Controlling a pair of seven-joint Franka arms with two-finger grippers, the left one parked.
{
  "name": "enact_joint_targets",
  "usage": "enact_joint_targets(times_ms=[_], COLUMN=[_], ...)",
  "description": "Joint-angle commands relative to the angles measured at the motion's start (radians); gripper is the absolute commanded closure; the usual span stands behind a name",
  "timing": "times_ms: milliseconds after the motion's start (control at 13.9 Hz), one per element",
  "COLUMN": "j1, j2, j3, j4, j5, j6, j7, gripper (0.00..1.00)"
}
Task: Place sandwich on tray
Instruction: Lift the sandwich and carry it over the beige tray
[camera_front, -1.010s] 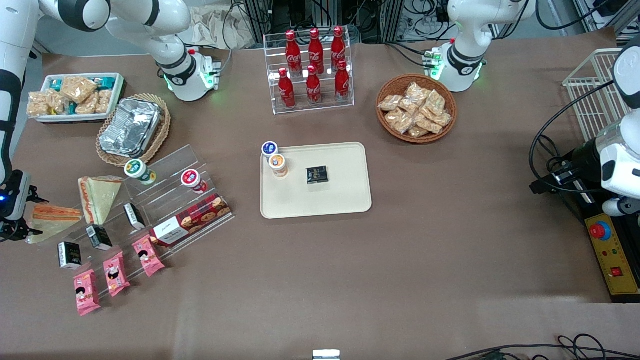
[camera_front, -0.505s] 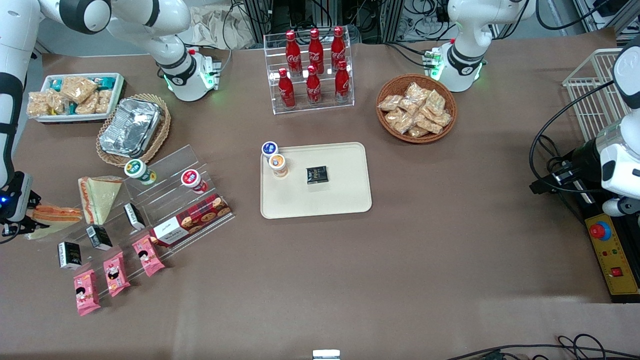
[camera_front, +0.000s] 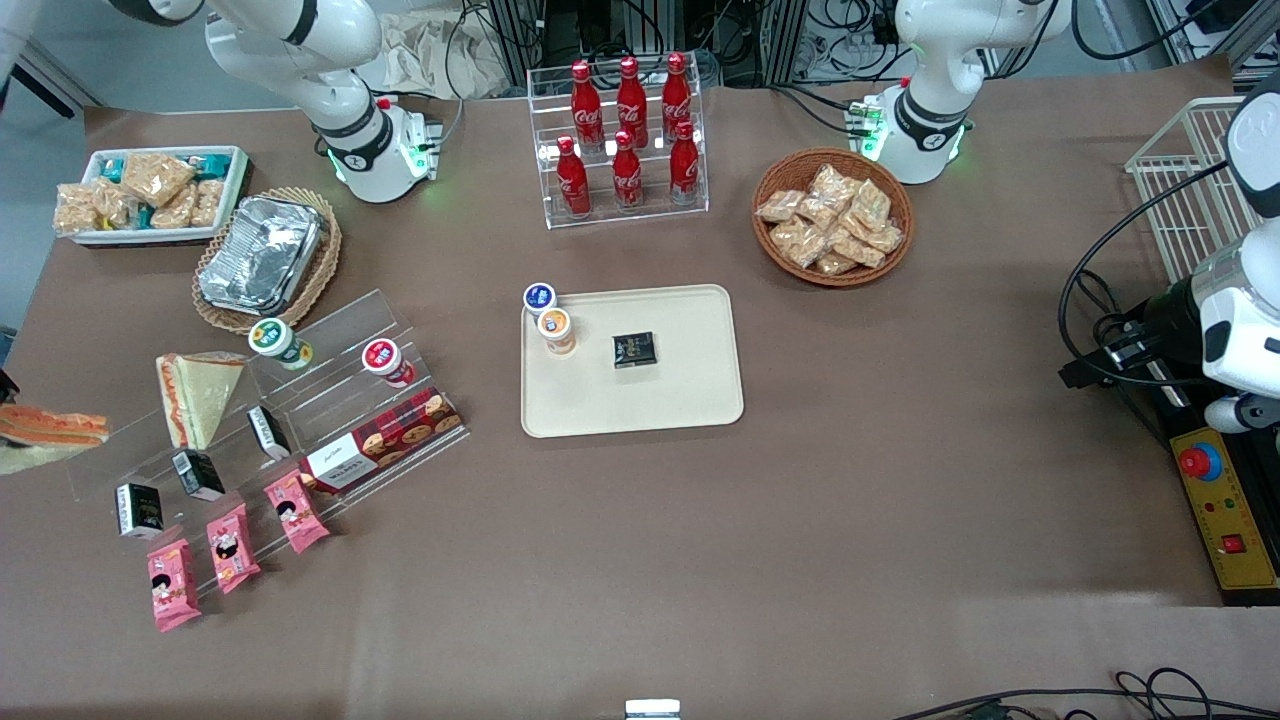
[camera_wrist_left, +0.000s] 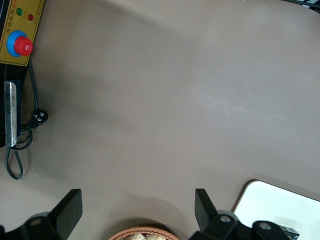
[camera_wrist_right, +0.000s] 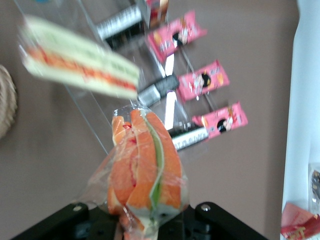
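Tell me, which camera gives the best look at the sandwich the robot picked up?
The right wrist view: the sandwich is at its lower middle, orange filling facing the camera, held in the gripper. The front view catches only part of it at the picture's edge, above the table. The left wrist view misses it.

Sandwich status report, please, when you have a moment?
Gripper shut on sandwich, lifted at working arm's end. Tray holds two cups, dark packet. Open space remains.

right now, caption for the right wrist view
Gripper shut on clear-wrapped orange-filled wedge sandwich, lifted above pink snack packets.
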Motion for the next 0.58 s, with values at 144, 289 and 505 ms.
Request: enact_joint_targets(times_ms=[144,289,505], j1=[0.166,0.229,0.382], j2=[-0.058,-0.075,-0.096], j3=[0.003,0.007,0.005], j4=[0.087,0.087,0.087], j5=[-0.051,-0.042,-0.053], j6=[-0.185,-0.213,-0.237], j7=[0.212,0.295,0.439], gripper=[1.0,1.0,1.0])
